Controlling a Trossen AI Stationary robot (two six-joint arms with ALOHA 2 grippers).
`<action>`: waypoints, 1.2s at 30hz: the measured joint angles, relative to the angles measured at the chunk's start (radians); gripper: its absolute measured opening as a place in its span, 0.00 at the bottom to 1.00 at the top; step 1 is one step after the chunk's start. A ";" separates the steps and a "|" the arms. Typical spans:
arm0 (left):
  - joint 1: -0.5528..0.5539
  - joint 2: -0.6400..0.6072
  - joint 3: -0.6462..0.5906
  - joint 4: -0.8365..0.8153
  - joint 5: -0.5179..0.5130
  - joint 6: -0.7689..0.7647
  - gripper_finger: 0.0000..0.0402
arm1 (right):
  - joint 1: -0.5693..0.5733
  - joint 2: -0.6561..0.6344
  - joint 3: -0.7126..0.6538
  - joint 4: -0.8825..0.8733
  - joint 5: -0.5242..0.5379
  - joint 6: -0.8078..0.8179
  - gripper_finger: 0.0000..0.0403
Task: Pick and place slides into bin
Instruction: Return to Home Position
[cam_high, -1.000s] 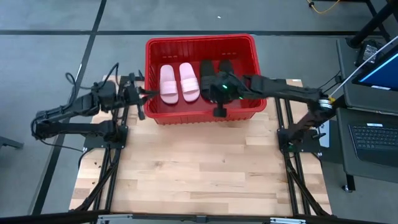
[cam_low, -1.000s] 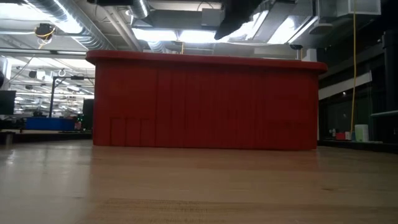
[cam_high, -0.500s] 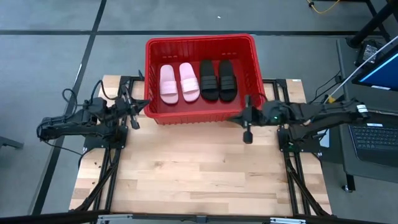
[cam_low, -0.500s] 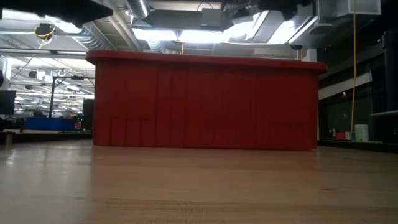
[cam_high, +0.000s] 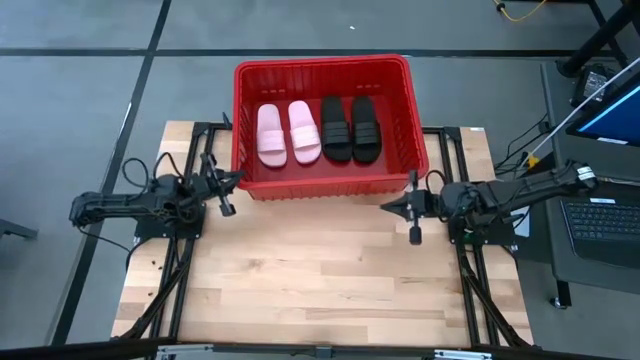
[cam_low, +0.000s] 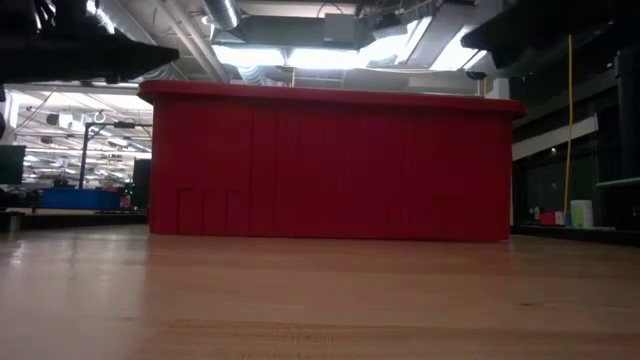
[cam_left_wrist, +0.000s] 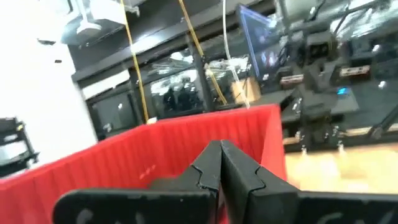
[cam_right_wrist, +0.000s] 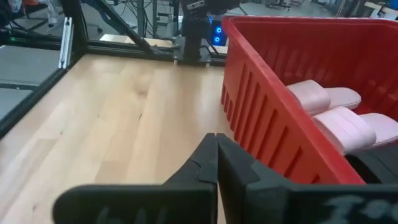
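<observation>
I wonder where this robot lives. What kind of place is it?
Probably a robotics lab or workshop: bare ceiling ducts and lights overhead, a laptop beside the wooden workbench.

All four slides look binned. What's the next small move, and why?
Probably just park both arms at home. The pink slides and black slides all lie in the bin, and the left gripper and right gripper sit shut near its front corners, holding nothing.

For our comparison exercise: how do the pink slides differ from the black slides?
Colour: the pink slides are pale, the black slides dark. Place: the pink slides lie nearer the left arm, the black slides nearer the right. Both pairs lie strap-up, side by side, in the bin.
</observation>
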 joint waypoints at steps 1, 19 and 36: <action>0.000 -0.006 -0.005 -0.010 -0.008 0.000 0.00 | 0.000 -0.015 -0.016 0.009 0.000 -0.004 0.01; 0.000 -0.034 -0.004 -0.041 0.140 0.008 0.00 | 0.061 -0.348 -0.093 -0.064 -0.012 -0.053 0.01; 0.000 -0.034 -0.004 -0.067 0.137 -0.061 0.02 | 0.071 -0.768 -0.258 -0.215 0.016 -0.130 0.01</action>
